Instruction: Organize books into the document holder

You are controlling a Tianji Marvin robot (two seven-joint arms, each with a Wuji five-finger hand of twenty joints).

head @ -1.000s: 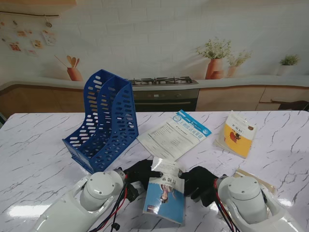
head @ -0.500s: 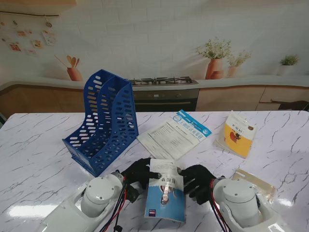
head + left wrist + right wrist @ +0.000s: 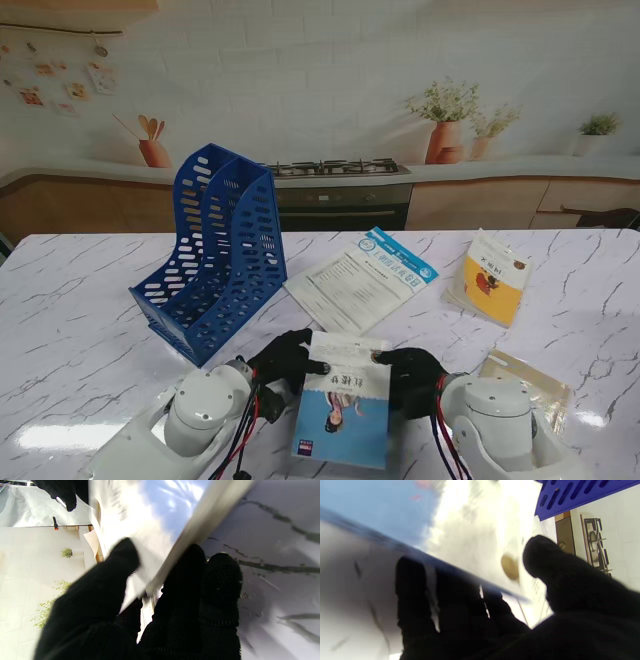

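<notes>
- Your path to the blue document holder (image 3: 212, 252) crosses bare marble table (image 3: 80, 330).
- The white booklet (image 3: 360, 278) and yellow book (image 3: 490, 278) obstruct the right side.

Blue slotted document holder (image 3: 212, 255); white counter (image 3: 80, 330) with grey marble veining; black-gloved left hand (image 3: 282, 360) and right hand (image 3: 408, 375); blue-and-white book (image 3: 342, 412); white booklet (image 3: 360, 278) with blue corner band; yellow-and-white book (image 3: 490, 275).

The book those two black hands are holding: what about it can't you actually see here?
- Blue book: cover text too small in stand view; blurred in both wrist views.
- Its underside: hidden by the book itself.
- Left hand and right hand: fingers beneath hidden by the book.
</notes>
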